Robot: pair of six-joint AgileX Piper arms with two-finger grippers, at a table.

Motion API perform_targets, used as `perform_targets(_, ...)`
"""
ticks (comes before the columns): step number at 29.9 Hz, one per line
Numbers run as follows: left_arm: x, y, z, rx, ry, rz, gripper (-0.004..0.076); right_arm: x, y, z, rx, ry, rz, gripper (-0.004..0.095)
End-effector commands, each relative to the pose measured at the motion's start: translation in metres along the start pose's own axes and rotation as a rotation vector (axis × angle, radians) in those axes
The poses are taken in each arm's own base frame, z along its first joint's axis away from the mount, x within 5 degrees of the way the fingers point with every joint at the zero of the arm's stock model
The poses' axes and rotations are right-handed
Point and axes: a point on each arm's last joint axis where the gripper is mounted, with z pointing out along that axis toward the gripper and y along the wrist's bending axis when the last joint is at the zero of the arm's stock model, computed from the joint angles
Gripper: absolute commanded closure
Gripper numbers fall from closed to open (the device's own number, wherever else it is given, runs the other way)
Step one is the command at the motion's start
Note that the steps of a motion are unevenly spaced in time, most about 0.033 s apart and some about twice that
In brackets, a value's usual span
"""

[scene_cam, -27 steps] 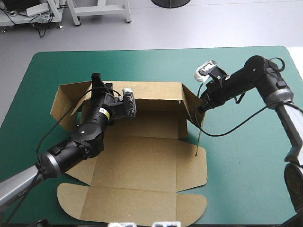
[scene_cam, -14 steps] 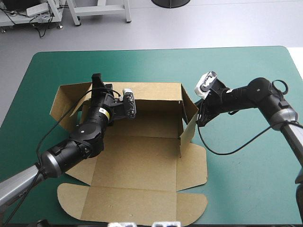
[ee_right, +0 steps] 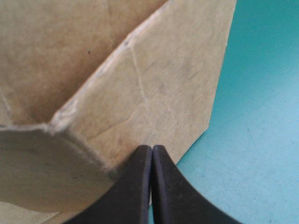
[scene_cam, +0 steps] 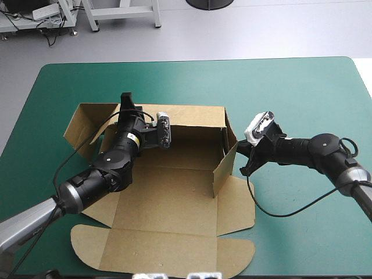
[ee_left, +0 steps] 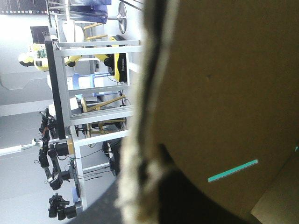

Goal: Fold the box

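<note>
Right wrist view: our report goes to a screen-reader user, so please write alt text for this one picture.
The right gripper, its two black fingers shut into one pointed arch, has its tips at the lower edge of a raised wall of the brown cardboard box, whose creased corner stands just beside them. Bare teal-green table cover lies past the wall's free edge.

The box (ee_left: 224, 93) looms blurred in the left wrist view — the left part of the picture shows the room beyond.

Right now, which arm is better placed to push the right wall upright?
Right. The right gripper, fingers shut, is against the half-raised right wall of the box from outside; the left gripper is far off, clamped on the back wall.
</note>
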Motion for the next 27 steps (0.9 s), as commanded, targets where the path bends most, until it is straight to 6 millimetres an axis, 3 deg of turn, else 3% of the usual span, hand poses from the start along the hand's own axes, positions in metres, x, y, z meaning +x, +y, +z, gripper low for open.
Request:
perform_targets(1, 0.0, 0.02, -0.01, -0.072, -0.024, -0.023, 0.0727, -0.015, 0.007, -0.014, 0.022, -0.096, -0.033, 0.0925)
perform_targets(5, -0.001, 0.02, -0.01, -0.071, -0.025, -0.023, 0.0727, -0.019, 0.013, -0.022, 0.005, -0.11, -0.059, 0.0907)
perform_targets(7, -0.001, 0.02, -0.01, -0.071, -0.025, -0.023, 0.0727, -0.018, 0.017, -0.024, -0.025, -0.099, -0.083, 0.082)
perform_targets(9, -0.001, 0.02, -0.01, -0.071, -0.025, -0.023, 0.0727, -0.017, 0.021, -0.025, -0.057, -0.084, -0.088, 0.0657)
perform_targets(13, 0.0, 0.02, -0.01, -0.071, -0.023, -0.02, 0.0727, -0.014, 0.022, -0.025, -0.078, -0.051, -0.005, 0.0119)
perform_targets(15, 0.0, 0.02, -0.01, -0.071, -0.023, -0.02, 0.0727, -0.013, 0.024, -0.025, -0.103, -0.038, -0.002, -0.0027)
perform_targets(23, -0.004, 0.013, -0.006, -0.032, -0.023, -0.038, 0.0727, -0.017, 0.025, -0.025, -0.111, -0.079, 0.014, 0.0006)
perform_targets(27, -0.016, 0.006, -0.005, -0.017, -0.051, -0.007, 0.0727, -0.02, 0.025, -0.025, -0.113, -0.117, 0.007, 0.0006)
